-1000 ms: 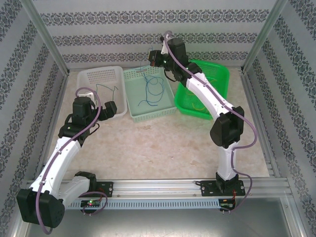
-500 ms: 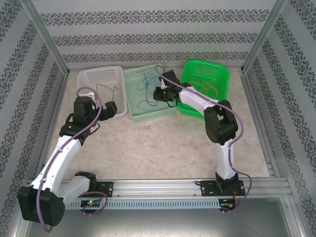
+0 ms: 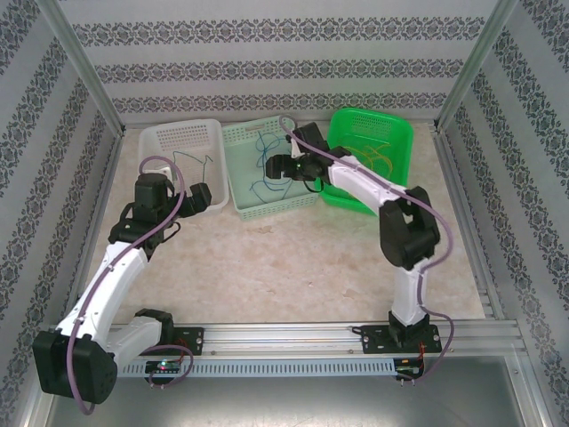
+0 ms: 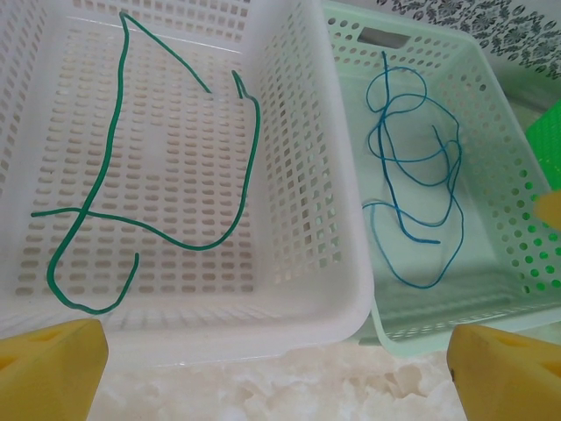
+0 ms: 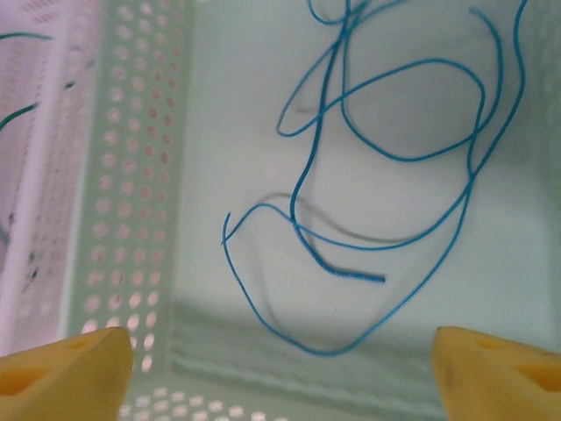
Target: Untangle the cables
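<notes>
Since the blue cable [image 5: 355, 273] is light, limp and hair-thin, the grip belongs on a raised loop, judged likeliest to hold. It lies curled in the mint basket [image 3: 267, 206], upper centre of the top view. The right gripper [image 3: 276, 165], formerly raised at the basket's far end, now sits low over it, fingers spread. The left gripper [image 3: 200, 194] is likewise spread.

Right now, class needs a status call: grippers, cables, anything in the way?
Both open: left gripper, right gripper above blue cable. Separate green cable in white basket. Nothing blocking.
</notes>
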You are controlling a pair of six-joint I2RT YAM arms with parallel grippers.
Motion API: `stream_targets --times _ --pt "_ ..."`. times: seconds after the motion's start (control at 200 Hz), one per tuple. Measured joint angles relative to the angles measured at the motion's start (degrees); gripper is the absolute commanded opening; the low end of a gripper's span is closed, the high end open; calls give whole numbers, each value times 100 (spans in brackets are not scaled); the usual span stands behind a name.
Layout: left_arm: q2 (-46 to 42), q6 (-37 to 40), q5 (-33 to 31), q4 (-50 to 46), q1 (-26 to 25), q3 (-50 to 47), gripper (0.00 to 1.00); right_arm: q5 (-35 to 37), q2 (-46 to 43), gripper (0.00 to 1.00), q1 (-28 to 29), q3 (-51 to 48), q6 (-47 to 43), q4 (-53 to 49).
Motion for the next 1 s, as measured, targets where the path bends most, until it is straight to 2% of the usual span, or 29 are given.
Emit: stream_targets --times 0.085,0.255,0.43,0.545,0.664,0.769,0.899,0.999 --pt "52 -13 -11 -2 -2 0 100 518 -883 98 149 -702 -372 269" --pt "-79 -15 -262 -37 -7 -120 100 2044 -2907 98 306 -2632 -1467 1360" --pt "-678 136 -758 -44 -7 -466 100 2938 -4089 98 -697 -4931 -2015 2618" --pt "-977 234 -1023 -28 -7 -763 100 3071 -4450 98 -1185 -5888 -2212 3110" --pt "-984 284 -1187 -24 -7 -885 100 3008 -4708 98 -1554 -6129 -2223 3335" --pt "-879 286 -1204 15 -7 -872 100 2656 -4874 85 -1928 -6067 -2090 3335" --pt "-621 278 -1156 66 -7 -807 100 2249 -4489 75 -2264 -5322 -1764 2667" --pt "-463 254 -1095 83 -7 -743 100 1886 -4151 71 -2312 -4717 -1600 2286"
